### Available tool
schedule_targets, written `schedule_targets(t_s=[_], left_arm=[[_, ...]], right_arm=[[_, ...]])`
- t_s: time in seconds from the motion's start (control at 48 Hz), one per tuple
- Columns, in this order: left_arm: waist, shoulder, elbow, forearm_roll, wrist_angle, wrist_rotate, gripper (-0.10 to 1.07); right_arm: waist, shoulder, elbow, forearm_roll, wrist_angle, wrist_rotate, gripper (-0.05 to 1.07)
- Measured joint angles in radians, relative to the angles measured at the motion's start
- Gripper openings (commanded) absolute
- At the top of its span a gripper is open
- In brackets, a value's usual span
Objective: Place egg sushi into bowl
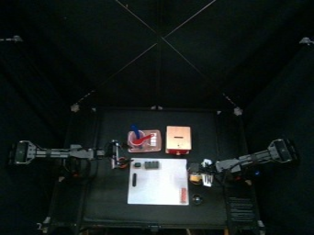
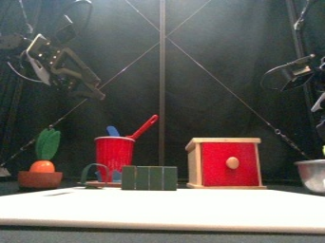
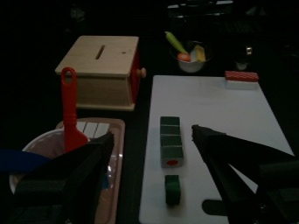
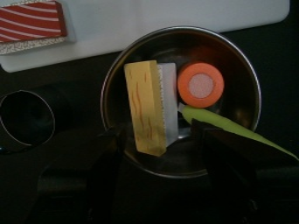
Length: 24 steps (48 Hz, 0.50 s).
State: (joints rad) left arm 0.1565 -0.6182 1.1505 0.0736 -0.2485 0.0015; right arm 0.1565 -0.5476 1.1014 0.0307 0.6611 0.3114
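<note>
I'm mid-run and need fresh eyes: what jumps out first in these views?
The right wrist view stands out: the egg sushi lies inside the metal bowl, beside an orange round piece and a long green piece. Just outside the bowl, a red-and-white striped sushi piece sits on the white mat. In the front view, a red cup and a red-fronted wooden box dominate.

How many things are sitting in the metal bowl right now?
3. In the bowl, the egg sushi lies flat, and an orange round piece and a long green piece sit right beside it. The bowl's dark near edge could hide something more.
</note>
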Motion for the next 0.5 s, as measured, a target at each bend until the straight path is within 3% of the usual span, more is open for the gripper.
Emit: schedule_targets(t_s=[0.5], left_arm=[[0.003,0.000,0.000,0.000,0.002,0.002,1.03]], right_arm=[[-0.002,-0.101,-0.101,0.041,0.112,0.000,0.92]])
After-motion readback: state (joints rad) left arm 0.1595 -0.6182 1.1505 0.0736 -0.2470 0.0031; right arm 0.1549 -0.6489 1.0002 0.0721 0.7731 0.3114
